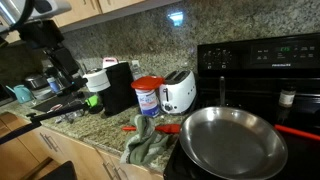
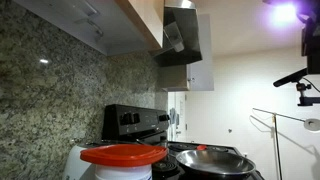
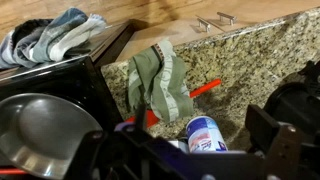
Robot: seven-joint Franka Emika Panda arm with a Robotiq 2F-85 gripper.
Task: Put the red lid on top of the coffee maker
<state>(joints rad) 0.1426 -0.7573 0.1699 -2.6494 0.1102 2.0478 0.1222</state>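
Sitting level atop the labelled jar [image 1: 147,103], the red lid [image 1: 147,83] is facing upward, its axis vertical. The jar is standing between the coffee maker [image 1: 118,88] and the white toaster [image 1: 178,92], just beside both. A green cloth [image 1: 150,145] is lying in front, near the pan [image 1: 232,140]. The gripper [image 1: 66,72] is hovering released, empty, beyond the coffee maker.

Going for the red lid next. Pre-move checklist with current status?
1. The red lid sits on the jar, nothing on top of it: ok.
2. The tool is open and empty: ok.
3. The tool is lined up over the lid: not ok, it hangs on the far side of the coffee maker.
4. Finger room beside the lid: cannot tell, the toaster and coffee maker flank the jar closely.
5. The coffee maker top is bare: cannot tell from these angles.
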